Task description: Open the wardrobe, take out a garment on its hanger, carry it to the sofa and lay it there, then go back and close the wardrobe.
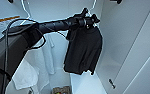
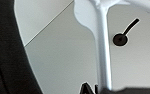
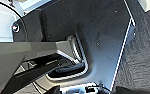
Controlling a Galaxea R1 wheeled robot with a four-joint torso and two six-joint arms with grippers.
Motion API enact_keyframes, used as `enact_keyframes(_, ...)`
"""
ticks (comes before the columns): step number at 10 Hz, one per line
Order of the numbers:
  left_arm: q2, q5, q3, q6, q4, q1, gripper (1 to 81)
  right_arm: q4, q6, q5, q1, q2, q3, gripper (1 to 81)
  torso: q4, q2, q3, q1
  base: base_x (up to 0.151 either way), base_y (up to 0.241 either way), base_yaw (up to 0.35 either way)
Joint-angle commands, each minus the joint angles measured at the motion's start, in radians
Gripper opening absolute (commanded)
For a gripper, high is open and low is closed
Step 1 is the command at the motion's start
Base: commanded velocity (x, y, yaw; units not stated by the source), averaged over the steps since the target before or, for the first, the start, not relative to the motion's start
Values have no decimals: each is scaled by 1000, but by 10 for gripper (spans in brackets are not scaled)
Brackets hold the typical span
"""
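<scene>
White, smooth panels of the open wardrobe [image 1: 131, 37] fill the background, and inside it at about 1 o'clock the left pincer [image 1: 87, 20] pinches the thin white hanger [image 2: 103, 50] at the neck of the soft black garment [image 1: 83, 52], which hangs limp and creased below it. Toward 8 o'clock a white garment [image 1: 44, 60] droops in folds, partly hidden by the dark ribbed arm [image 1: 53, 25]. At the right wrist, dark carpet [image 3: 143, 55] lies beside the robot's base; that pincer is wide open.
</scene>
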Motion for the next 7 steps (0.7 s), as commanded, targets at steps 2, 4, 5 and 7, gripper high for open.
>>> enact_keyframes(2, -5, -9, 12, 22, 40, -184, 10, 3, -3, -64, 29, 3, 7, 811, 0, 0, 10, 0, 0, 0, 0)
enact_keyframes(4, -11, -7, 34, 26, 58, -146, 10, 3, -3, -67, 67, 1, 7, 811, 0, 0, 27, 0, 0, 0, 0)
enact_keyframes(5, -18, -7, 48, 25, 72, -127, 10, 0, -3, -68, 98, 1, 5, 811, 0, 0, 27, 0, 0, 0, 0)
enact_keyframes(7, -15, -7, 46, 26, 94, -110, 10, -4, -5, -70, 149, 1, 7, 811, 0, 0, 27, 0, 0, 0, 0)
